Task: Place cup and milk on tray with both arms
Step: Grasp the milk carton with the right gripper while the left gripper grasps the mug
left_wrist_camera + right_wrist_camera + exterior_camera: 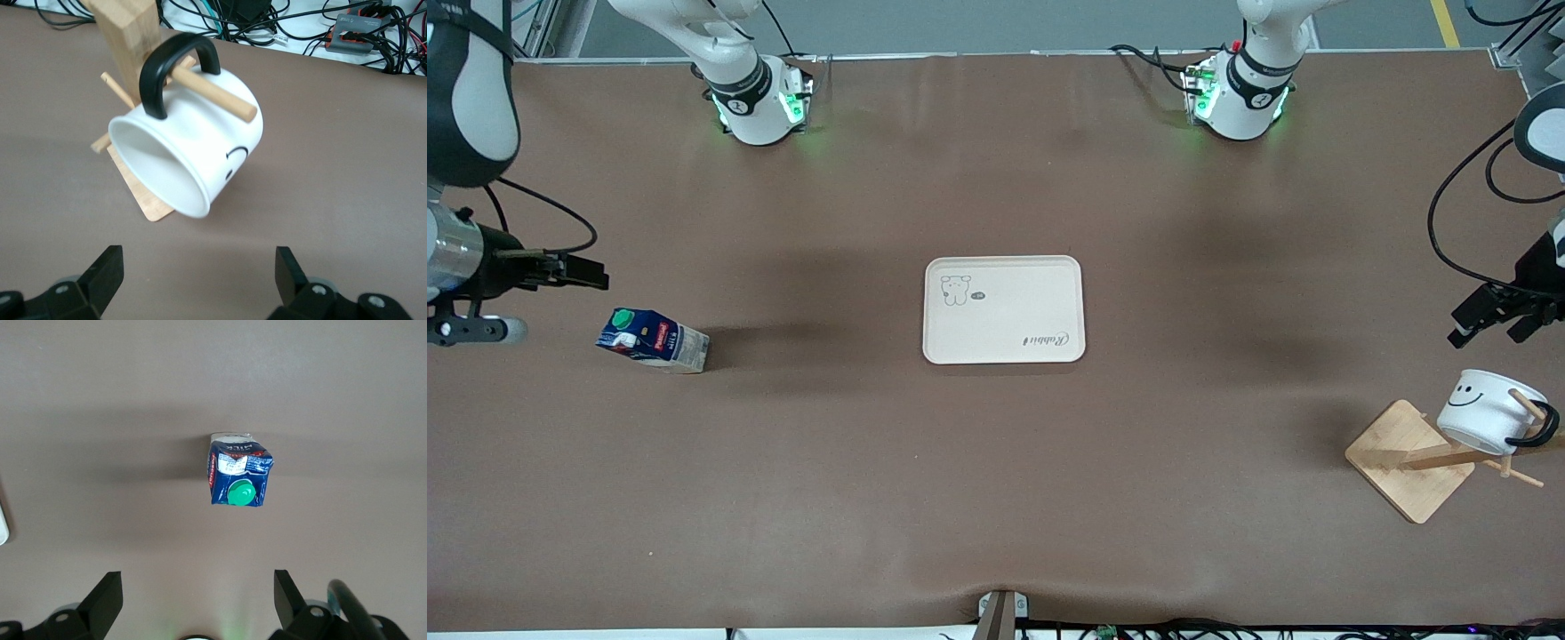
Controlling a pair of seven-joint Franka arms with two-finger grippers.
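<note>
- White cup with black smiley and black loop handle hangs tilted on a peg of the wooden stand, lower right of the front view.
- Dark-blue milk, green cap, stands mid-left on the brown surface.
- Cream rounded tray at center, bare.
- My left gripper spread, empty, before the cup's mouth.
- My right gripper spread, empty, near the milk.

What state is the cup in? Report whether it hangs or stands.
Hanging: the cup hangs tilted by its handle on a wooden stand's peg, off the table.
</note>
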